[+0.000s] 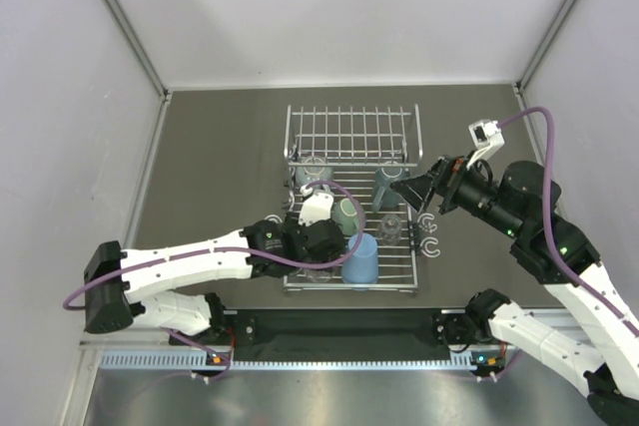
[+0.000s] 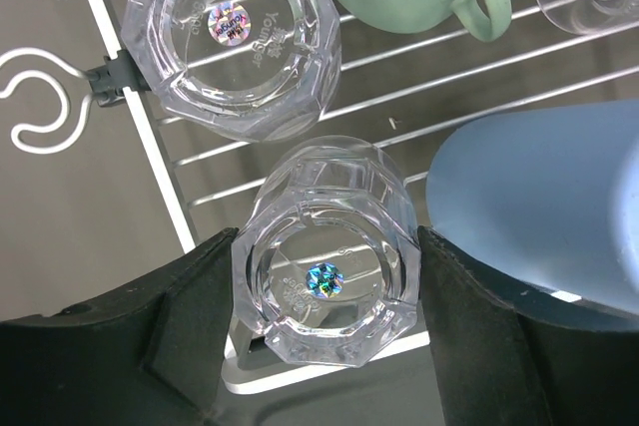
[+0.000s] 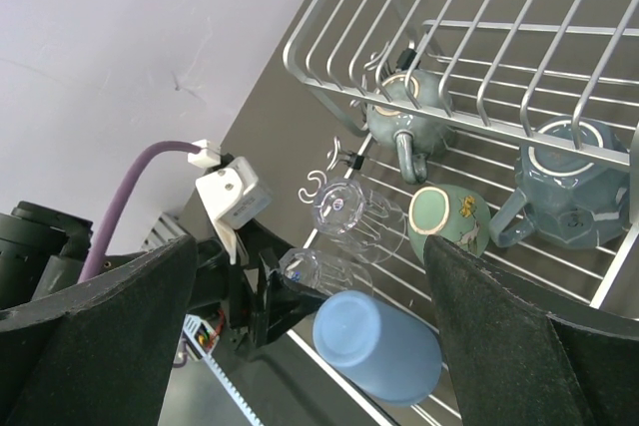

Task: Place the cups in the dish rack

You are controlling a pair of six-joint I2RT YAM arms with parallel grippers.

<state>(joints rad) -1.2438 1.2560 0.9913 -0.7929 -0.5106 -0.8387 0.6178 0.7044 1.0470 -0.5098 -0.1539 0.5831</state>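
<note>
The left jaws (image 2: pixel 324 256) are clasping a clear tumbler (image 2: pixel 321 291) from both sides. It is standing mouth down, its axis pointing straight up at the wrist, on the rack's (image 2: pixel 161 169) near-left corner. The blue tumbler (image 2: pixel 539 207) is sitting just beside 1 jaw, so letting go probably calls for a straight lift. Farther off, the right jaws (image 1: pixel 407 195) are hanging wide and empty over the rack's right side.

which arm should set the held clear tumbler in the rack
Left: the left gripper grips the clear tumbler at the near edge of the dish rack; the right gripper is open, empty.
</note>
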